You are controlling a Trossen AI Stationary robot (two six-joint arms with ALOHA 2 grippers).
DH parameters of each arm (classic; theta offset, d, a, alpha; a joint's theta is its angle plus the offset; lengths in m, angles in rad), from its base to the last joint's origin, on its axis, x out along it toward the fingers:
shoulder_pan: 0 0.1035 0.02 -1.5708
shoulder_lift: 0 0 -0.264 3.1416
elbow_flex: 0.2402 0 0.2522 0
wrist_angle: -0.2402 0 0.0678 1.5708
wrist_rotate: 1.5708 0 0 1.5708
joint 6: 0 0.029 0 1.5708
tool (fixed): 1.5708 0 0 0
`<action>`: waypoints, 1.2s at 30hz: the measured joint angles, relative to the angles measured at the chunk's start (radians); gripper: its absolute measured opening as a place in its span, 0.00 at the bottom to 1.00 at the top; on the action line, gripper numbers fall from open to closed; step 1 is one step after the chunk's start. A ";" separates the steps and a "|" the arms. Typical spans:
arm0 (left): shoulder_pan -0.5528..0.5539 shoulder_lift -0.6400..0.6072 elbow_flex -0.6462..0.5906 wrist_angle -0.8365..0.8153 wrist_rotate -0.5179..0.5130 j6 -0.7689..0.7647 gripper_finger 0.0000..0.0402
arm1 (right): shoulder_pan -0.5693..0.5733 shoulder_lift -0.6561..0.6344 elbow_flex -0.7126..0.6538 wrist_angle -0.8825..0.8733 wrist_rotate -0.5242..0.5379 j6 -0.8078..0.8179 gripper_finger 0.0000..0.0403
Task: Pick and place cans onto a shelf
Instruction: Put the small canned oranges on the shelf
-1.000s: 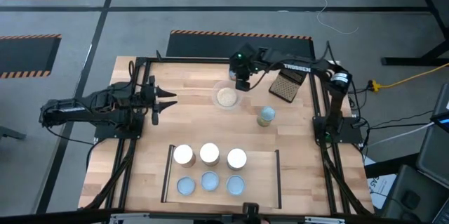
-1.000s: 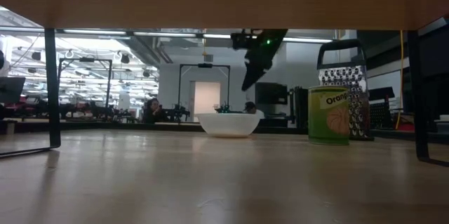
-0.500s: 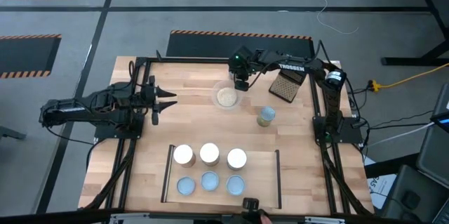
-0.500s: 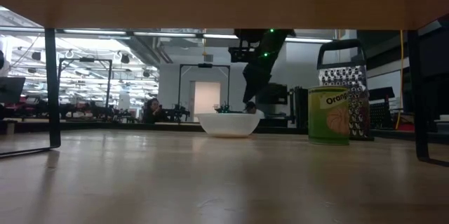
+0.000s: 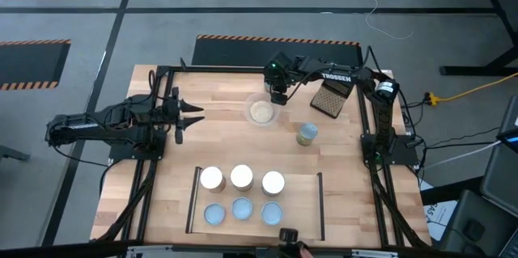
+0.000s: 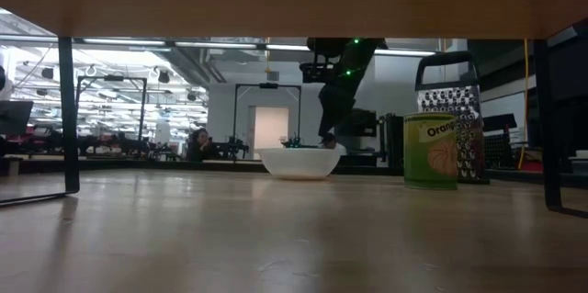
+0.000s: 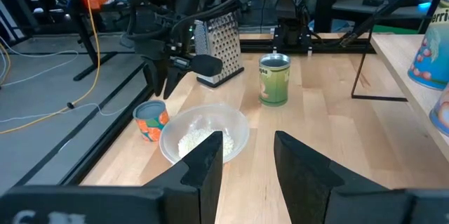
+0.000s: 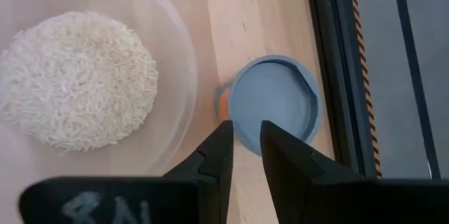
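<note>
- Six cans (image 5: pixel 241 192) already stood on the shelf (image 5: pixel 310 204) near the table's front edge, in two rows of three: white tops behind, pale-blue tops in front. The fourth place at the right end of each row was bare.
- Two cans were left out on the table (image 5: pixel 218 129). A green-labelled can (image 5: pixel 306 134) stood alone toward the right of the middle, well apart from the shelf. An orange-labelled can (image 7: pixel 150 120) with a pale-blue top stood near the far edge, just beside the clear bowl of rice (image 5: pixel 261 112).
- The right gripper (image 5: pixel 278 97) hung over that far can. In its wrist view the blue top sat just ahead of its fingers (image 8: pixel 217 155), which stood narrowly apart with nothing between them. They looked too close together to pass around the can, so I judged the grasp not yet begun.
- The left gripper (image 5: pixel 194 116) waited near the left edge, pointing in toward the bowl, its fingers (image 7: pixel 204 166) apart and empty.
- A grater (image 5: pixel 329 99) lay toward the far right corner, clear of the work.
- By my count the job was three parts done: six placed, two to go, the far can likely next.
- The bowl pressed close against that can, which could make the pick awkward.
</note>
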 joint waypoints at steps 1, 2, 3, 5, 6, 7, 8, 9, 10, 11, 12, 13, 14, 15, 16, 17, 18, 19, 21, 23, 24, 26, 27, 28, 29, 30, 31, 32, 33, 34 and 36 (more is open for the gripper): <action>0.000 0.000 0.000 0.000 0.000 0.000 0.30 | 0.000 0.000 0.000 0.000 0.000 0.000 0.19; 0.000 0.000 0.000 0.000 0.000 0.000 0.30 | 0.000 0.000 0.000 0.000 0.000 0.000 0.19; 0.000 0.000 0.000 0.000 0.000 0.000 0.30 | 0.000 0.000 0.000 0.000 0.000 0.001 0.19; 0.000 0.000 0.000 0.000 0.000 0.000 0.30 | 0.001 0.000 0.000 -0.001 -0.001 0.010 0.19; 0.000 0.000 0.000 0.000 0.000 0.000 0.30 | 0.004 0.000 0.000 -0.001 -0.002 0.028 0.19; 0.000 0.000 0.000 0.000 0.000 0.000 0.30 | 0.006 0.000 0.000 0.000 -0.002 0.046 0.19; 0.000 0.000 0.000 0.000 0.000 0.000 0.30 | 0.008 0.000 0.000 0.000 -0.002 0.065 0.19; 0.000 0.000 0.000 0.000 0.000 0.000 0.30 | 0.010 0.000 0.000 -0.001 -0.002 0.080 0.19; 0.000 0.000 0.000 0.000 0.000 0.000 0.30 | 0.013 0.000 0.000 -0.001 0.001 0.081 0.19; 0.000 0.000 0.000 0.000 0.000 0.000 0.30 | 0.013 0.000 0.000 -0.001 0.007 0.081 0.19; 0.000 0.000 0.000 0.000 0.000 0.000 0.30 | 0.013 0.000 0.000 0.000 0.016 0.082 0.19; 0.000 0.000 0.000 0.000 0.000 0.000 0.30 | 0.014 0.000 0.000 -0.001 0.022 0.088 0.19; 0.000 0.000 0.000 0.000 0.000 0.000 0.30 | 0.014 0.000 0.000 -0.001 0.021 0.106 0.19; 0.000 0.000 0.000 0.000 0.000 0.000 0.30 | 0.014 0.000 0.000 0.000 0.022 0.124 0.19; 0.000 0.000 0.000 0.000 0.000 0.000 0.30 | 0.014 0.000 0.000 0.000 0.022 0.135 0.19; 0.000 0.000 0.000 0.000 0.000 0.000 0.30 | 0.014 0.000 0.000 0.000 0.024 0.136 0.19; 0.000 0.000 0.000 0.000 0.000 0.000 0.30 | 0.014 0.000 0.000 0.000 0.025 0.135 0.19; 0.000 0.000 0.000 0.000 0.000 0.000 0.30 | 0.014 0.000 0.000 0.000 0.032 0.135 0.19; 0.000 0.000 0.000 0.000 0.000 0.000 0.30 | 0.014 0.000 0.000 0.002 0.037 0.138 0.19; 0.000 0.000 0.000 0.000 0.000 0.000 0.30 | 0.014 0.000 0.000 0.003 0.037 0.143 0.19; 0.000 0.000 0.000 0.000 0.000 0.000 0.30 | 0.014 0.000 0.000 0.003 0.037 0.142 0.19; 0.000 0.000 0.000 0.000 0.000 0.000 0.30 | 0.014 0.000 0.000 0.003 0.037 0.136 0.19; 0.000 0.000 0.000 0.000 0.000 0.000 0.30 | 0.014 0.000 0.000 0.003 0.037 0.136 0.19; 0.000 0.000 0.000 0.000 0.000 0.000 0.30 | 0.015 0.000 0.000 0.004 0.037 0.136 0.19; 0.000 0.000 0.000 0.000 0.000 0.000 0.30 | 0.014 0.000 0.000 0.006 0.037 0.136 0.19; 0.000 0.000 0.000 0.000 0.000 0.000 0.30 | 0.014 0.000 0.000 0.007 0.037 0.136 0.19; 0.000 0.000 0.000 0.000 0.000 0.000 0.30 | 0.014 -0.001 0.000 0.007 0.037 0.136 0.19; 0.000 0.000 0.000 0.000 0.000 0.000 0.30 | 0.014 -0.001 0.000 0.007 0.037 0.135 0.19; 0.000 0.000 0.000 0.000 0.000 0.000 0.30 | 0.014 -0.001 0.000 0.007 0.037 0.135 0.19; 0.000 0.000 0.000 0.000 0.000 0.000 0.30 | 0.015 -0.001 0.000 0.009 0.037 0.135 0.19; 0.000 0.000 0.000 0.000 0.000 0.000 0.30 | 0.020 -0.001 0.000 0.017 0.035 0.152 0.19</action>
